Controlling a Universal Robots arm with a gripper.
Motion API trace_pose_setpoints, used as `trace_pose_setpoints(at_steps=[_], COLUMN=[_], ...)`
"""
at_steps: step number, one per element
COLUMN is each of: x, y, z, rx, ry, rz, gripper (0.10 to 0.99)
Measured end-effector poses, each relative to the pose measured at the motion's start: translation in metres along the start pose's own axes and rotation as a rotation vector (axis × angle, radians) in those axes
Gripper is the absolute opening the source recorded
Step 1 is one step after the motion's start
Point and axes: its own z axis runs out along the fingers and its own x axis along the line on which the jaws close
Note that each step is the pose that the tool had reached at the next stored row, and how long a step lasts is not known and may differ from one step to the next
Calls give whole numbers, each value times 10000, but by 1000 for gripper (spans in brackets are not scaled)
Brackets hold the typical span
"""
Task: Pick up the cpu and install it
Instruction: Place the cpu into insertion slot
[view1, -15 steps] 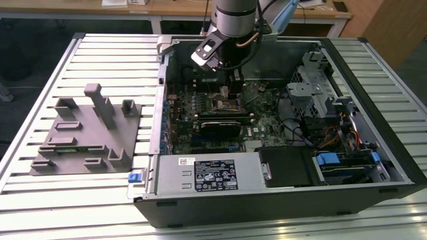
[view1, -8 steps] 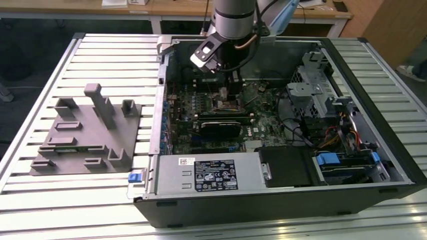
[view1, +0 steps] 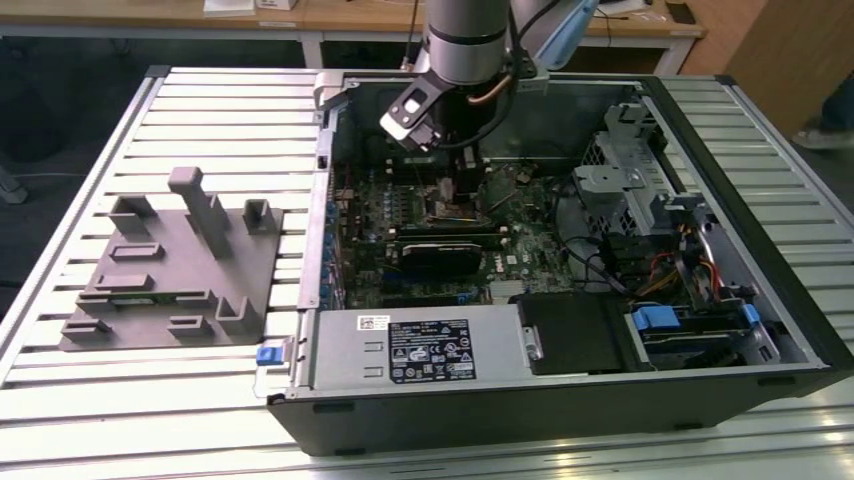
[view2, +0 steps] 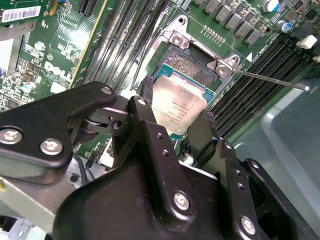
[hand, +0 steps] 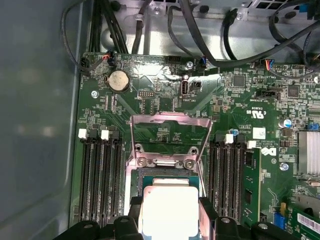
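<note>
Silvery cpu (view2: 181, 107): your black jaws clamp it by two opposite edges, over the open socket (view2: 192, 67). Your first wrist view adds the raised load plate (hand: 167, 118); the exterior view, the grey fixture (view1: 160, 270).

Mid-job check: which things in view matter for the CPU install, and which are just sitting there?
In the job: cpu, gripper clamped on it, open socket under it.
Just there: grey fixture, labelled power supply box, coin battery, memory slots.
</note>
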Motion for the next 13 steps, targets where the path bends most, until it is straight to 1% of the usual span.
trace_pose_setpoints(at_steps=[13], x=[1], y=[-5], z=[72], rx=[0], ry=[0], rz=[1], gripper=[529])
